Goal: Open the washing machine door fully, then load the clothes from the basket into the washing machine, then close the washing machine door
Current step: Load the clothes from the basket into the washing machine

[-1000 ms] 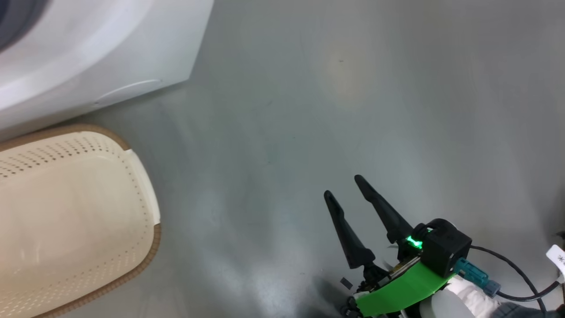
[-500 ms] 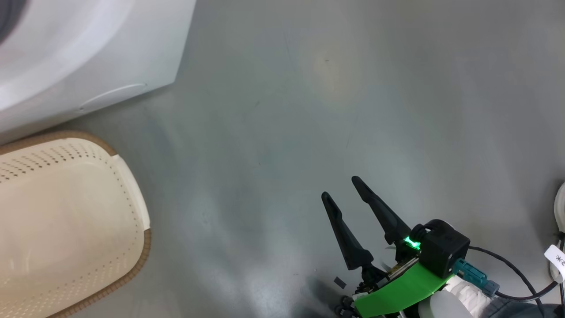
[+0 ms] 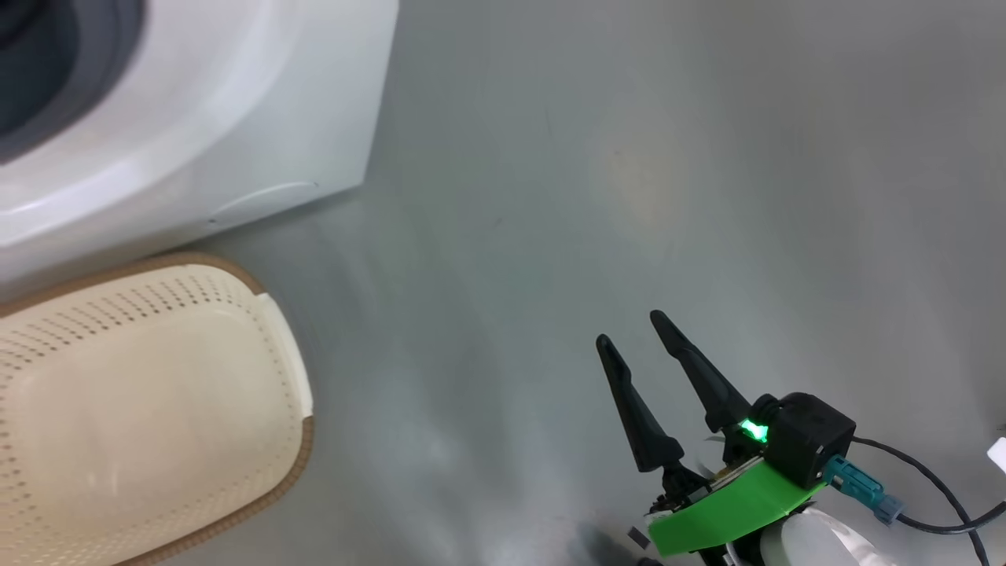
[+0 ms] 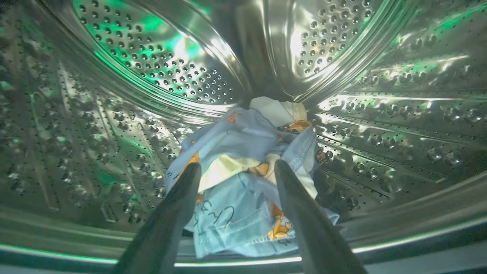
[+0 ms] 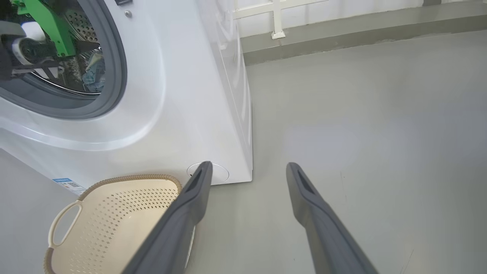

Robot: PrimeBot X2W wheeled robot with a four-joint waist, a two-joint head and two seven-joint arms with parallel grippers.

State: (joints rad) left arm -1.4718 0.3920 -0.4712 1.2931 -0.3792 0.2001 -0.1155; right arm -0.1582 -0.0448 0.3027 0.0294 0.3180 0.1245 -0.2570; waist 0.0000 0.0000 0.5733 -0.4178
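My left gripper (image 4: 236, 164) is inside the washing machine's steel drum (image 4: 152, 57), open. The clothes (image 4: 236, 213), light blue with orange figures and some cream cloth, lie loose on the drum floor beyond its fingertips. From the right wrist view the washing machine (image 5: 182, 95) shows its grey ring (image 5: 118, 76), with my left arm's green mount (image 5: 49, 19) reaching in. The basket (image 3: 302, 440) stands on the floor in front of the machine (image 3: 236, 118) with nothing in it. My right gripper (image 3: 630, 327) hangs open over bare floor. The washing machine door is out of view.
Grey floor stretches right of the machine. A low wall base and a white frame (image 5: 276, 23) run along the far side. The basket (image 5: 129, 177) sits just left of my right gripper (image 5: 248, 164). A black cable (image 3: 935, 495) trails from the right wrist.
The head camera has shifted, so more of the machine's opening shows at top left. My left gripper has gone from shut to open. The right gripper holds the same open pose.
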